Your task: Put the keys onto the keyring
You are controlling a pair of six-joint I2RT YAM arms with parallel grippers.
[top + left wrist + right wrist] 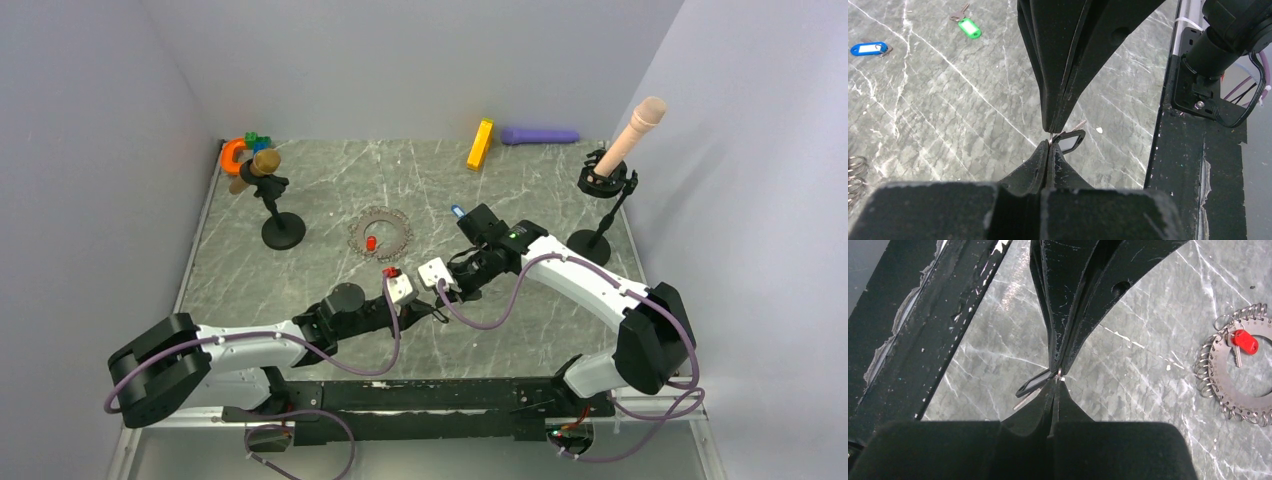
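Observation:
The keyring (381, 232), a grey toothed loop, lies mid-table with the red key (371, 243) inside it; both show at the right of the right wrist view, keyring (1220, 390) and red key (1245, 341). My left gripper (1049, 142) and right gripper (1058, 378) meet tip to tip in front of the loop, left gripper (434, 301), right gripper (447, 291). Both are shut on the small wire ring of the black-rimmed key (1068, 141), which hangs above the table (1035, 382). The blue key (868, 48) and green key (969, 27) lie apart on the table.
A yellow block (481, 144) and purple cylinder (540, 135) lie at the back. A beige microphone-like piece on a stand (600, 240) is at the right. Another stand (281, 229) and an orange horseshoe (232, 155) are back left. The black base rail (1193, 165) runs along the near edge.

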